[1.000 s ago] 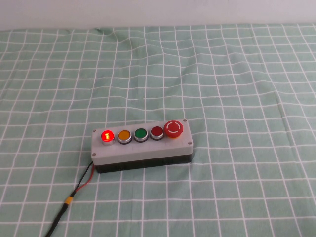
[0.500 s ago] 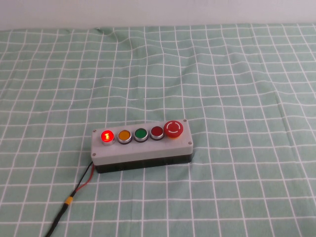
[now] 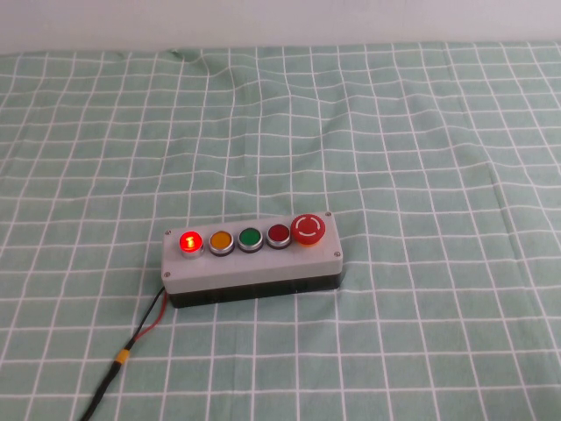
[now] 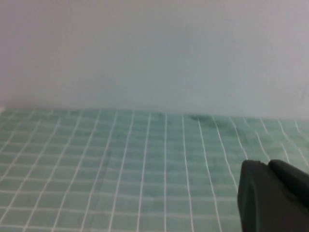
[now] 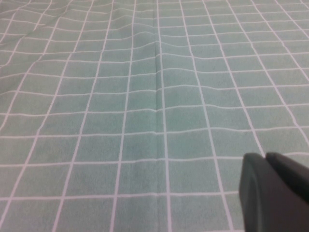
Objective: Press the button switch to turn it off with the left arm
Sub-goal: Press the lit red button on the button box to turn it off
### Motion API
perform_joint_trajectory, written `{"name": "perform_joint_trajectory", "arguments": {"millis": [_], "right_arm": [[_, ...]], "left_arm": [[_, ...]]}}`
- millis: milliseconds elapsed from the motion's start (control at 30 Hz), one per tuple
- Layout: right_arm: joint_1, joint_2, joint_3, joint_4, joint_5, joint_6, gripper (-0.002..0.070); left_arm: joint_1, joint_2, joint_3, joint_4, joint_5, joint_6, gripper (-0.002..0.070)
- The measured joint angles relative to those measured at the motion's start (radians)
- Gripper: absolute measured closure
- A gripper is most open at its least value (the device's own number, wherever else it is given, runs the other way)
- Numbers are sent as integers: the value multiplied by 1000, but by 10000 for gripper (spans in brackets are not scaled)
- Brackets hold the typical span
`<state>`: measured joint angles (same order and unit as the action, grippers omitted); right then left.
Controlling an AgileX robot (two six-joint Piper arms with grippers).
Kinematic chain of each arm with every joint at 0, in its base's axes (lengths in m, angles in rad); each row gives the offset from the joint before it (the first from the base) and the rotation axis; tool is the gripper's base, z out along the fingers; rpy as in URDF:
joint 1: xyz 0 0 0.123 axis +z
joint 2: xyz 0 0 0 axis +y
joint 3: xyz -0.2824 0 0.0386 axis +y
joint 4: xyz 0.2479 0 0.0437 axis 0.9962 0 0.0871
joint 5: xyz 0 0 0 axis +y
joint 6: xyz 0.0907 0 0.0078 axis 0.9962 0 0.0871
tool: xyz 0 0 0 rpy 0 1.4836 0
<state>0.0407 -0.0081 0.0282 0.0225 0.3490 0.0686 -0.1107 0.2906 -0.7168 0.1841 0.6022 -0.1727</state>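
Note:
A grey switch box (image 3: 254,266) on a black base lies on the green checked cloth, near the middle of the high view. Its leftmost button (image 3: 188,242) glows red. Beside it in a row come a yellow button (image 3: 220,240), a green button (image 3: 250,238), a dark red button (image 3: 278,233) and a large red mushroom button (image 3: 308,228). Neither arm shows in the high view. My left gripper (image 4: 267,163) is shut, over bare cloth and facing a pale wall. Over bare cloth too, my right gripper (image 5: 265,155) is shut. Neither wrist view shows the box.
A red and black cable (image 3: 131,344) runs from the box's left end to the near edge of the high view. The green cloth (image 3: 394,132) is wrinkled in places and ends at a white wall (image 3: 280,22) at the back.

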Motion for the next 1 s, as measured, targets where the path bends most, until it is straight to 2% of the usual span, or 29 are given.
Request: {"name": "perform_joint_trajectory", "arguments": {"millis": [167, 300, 467, 600, 700, 833, 900, 1000], "right_arm": [[0, 0, 0, 0, 0, 0, 694], [0, 0, 0, 0, 0, 0, 694], [0, 0, 0, 0, 0, 0, 694], [0, 0, 0, 0, 0, 0, 694], [0, 0, 0, 0, 0, 0, 694], [0, 0, 0, 0, 0, 0, 694], [0, 0, 0, 0, 0, 0, 694], [0, 0, 0, 0, 0, 0, 694]], "left_arm": [[0, 215, -133, -222, 180, 286, 677], [0, 379, -208, -403, 294, 452, 677], [0, 555, -246, -577, 316, 616, 677], [0, 677, -286, -678, 316, 677, 677], [-8, 764, -323, -699, 326, 689, 677], [-81, 896, -379, -673, 330, 688, 677], [-137, 958, -416, -622, 330, 649, 677], [-207, 1059, -473, -469, 342, 525, 677]]}}
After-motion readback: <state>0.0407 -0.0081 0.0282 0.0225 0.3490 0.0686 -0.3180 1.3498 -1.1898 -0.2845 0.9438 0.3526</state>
